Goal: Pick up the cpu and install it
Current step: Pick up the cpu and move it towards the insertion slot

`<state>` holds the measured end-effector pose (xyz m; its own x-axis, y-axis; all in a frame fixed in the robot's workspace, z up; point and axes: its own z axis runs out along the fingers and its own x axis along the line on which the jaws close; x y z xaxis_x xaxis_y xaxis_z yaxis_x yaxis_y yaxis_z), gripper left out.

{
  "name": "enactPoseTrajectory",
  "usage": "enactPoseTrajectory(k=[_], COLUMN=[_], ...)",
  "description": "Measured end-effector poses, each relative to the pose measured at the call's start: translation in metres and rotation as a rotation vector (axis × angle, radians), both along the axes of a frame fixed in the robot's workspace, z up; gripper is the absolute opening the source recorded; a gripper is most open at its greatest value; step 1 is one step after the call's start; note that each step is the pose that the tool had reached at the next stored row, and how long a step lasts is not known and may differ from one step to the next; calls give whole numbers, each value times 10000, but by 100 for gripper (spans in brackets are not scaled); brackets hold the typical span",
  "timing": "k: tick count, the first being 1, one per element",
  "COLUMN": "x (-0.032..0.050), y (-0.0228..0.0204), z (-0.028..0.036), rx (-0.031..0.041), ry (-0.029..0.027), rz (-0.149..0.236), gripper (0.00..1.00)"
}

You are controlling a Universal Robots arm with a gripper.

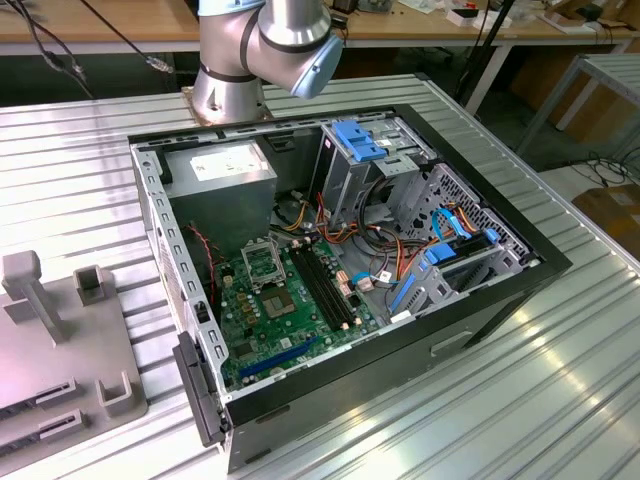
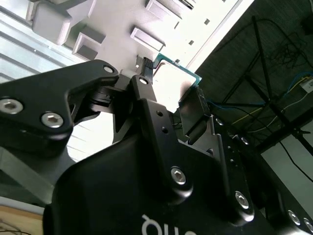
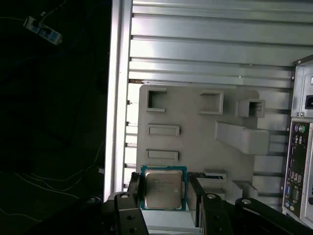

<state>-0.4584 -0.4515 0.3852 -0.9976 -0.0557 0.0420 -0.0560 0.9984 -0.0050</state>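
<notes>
The cpu [image 3: 163, 189] is a small pale silvery square with a green rim. It sits between my gripper's [image 3: 164, 192] two black fingers [image 3: 135, 190], which touch its opposite edges, over the edge of a grey fixture plate [image 3: 195, 142]. In the second wrist view the cpu [image 2: 177, 81] is again pinched in the gripper [image 2: 172, 94], with the plate behind it. In the exterior view the motherboard's socket frame [image 1: 262, 264] lies inside the open computer case [image 1: 340, 250], with the fixture plate [image 1: 40, 350] at that view's left.
The arm's base [image 1: 235, 60] stands behind the case. The case holds a power supply [image 1: 225, 170], memory slots [image 1: 325, 285], cables and blue-tabbed drive cages [image 1: 450, 260]. Its rear panel [image 3: 298, 166] stands beside the plate. The ribbed table's edge [image 3: 116, 98] drops to a dark floor.
</notes>
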Motion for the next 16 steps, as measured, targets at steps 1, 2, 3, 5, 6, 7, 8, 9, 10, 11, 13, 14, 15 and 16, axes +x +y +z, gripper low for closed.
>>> enactPoseTrajectory(k=[1,2,3,5,6,7,8,9,10,11,13,14,15,16], x=[0,0,0,0,0,0,0,0,0,1,8,14,19,28], y=[0,0,0,0,0,0,0,0,0,0,0,-1,-1,-1], z=[34,53,69,91,91,91,92,92,92,93,94,94,92,92], rx=[1,0,0,1,2,2,1,0,1,0,0,-1,1,1], ry=[2,5,6,8,8,8,11,11,11,12,13,13,12,11], rz=[0,1,0,0,0,0,0,0,0,-1,1,2,1,1], gripper=[47,47,47,47,47,47,47,47,47,47,47,47,47,47])
